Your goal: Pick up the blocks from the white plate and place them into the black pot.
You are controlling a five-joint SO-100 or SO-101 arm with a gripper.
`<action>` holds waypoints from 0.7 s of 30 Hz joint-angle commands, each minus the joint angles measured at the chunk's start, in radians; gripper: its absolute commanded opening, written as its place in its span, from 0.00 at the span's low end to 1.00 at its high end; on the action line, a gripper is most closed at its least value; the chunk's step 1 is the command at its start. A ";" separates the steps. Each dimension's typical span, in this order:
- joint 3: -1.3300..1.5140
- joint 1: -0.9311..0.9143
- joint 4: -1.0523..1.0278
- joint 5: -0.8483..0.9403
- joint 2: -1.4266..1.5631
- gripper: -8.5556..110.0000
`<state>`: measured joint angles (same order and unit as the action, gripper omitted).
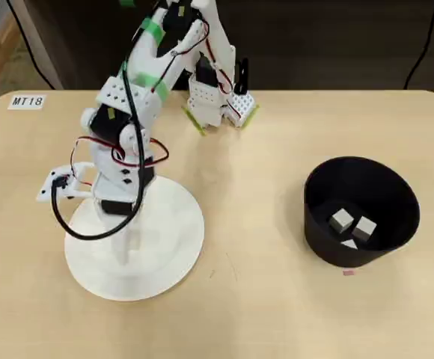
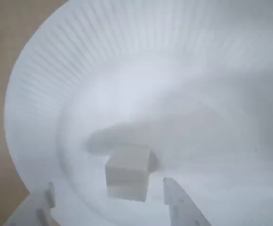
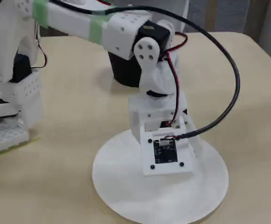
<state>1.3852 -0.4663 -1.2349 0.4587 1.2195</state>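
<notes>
In the wrist view, one pale block [image 2: 127, 173] lies on the white plate [image 2: 141, 61]. My gripper [image 2: 108, 186] is open and low over the plate, with one finger on each side of the block and gaps to both. From overhead, the arm reaches down onto the white plate [image 1: 173, 250] at the left, and the black pot [image 1: 318, 213] stands at the right. Inside it lie three blocks [image 1: 342, 219], [image 1: 365, 228], [image 1: 349, 244]. In the fixed view, the wrist camera mount hides the fingers over the plate [image 3: 126, 191], and the pot [image 3: 121, 71] shows behind the arm.
The arm's base [image 1: 218, 101] is clamped at the table's far edge. A label reading MT18 [image 1: 27, 101] sits at the far left corner. Bare wooden tabletop [image 1: 254, 224] lies between the plate and the pot.
</notes>
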 commanded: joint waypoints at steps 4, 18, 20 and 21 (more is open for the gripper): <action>-0.072 0.002 -0.032 0.005 -0.044 0.33; -0.166 -0.011 -0.034 -0.012 -0.104 0.13; -0.181 -0.012 -0.035 -0.021 -0.104 0.05; -0.184 -0.014 -0.038 -0.018 -0.104 0.05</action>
<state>1.2548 -0.4679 -1.2640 0.4449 1.1075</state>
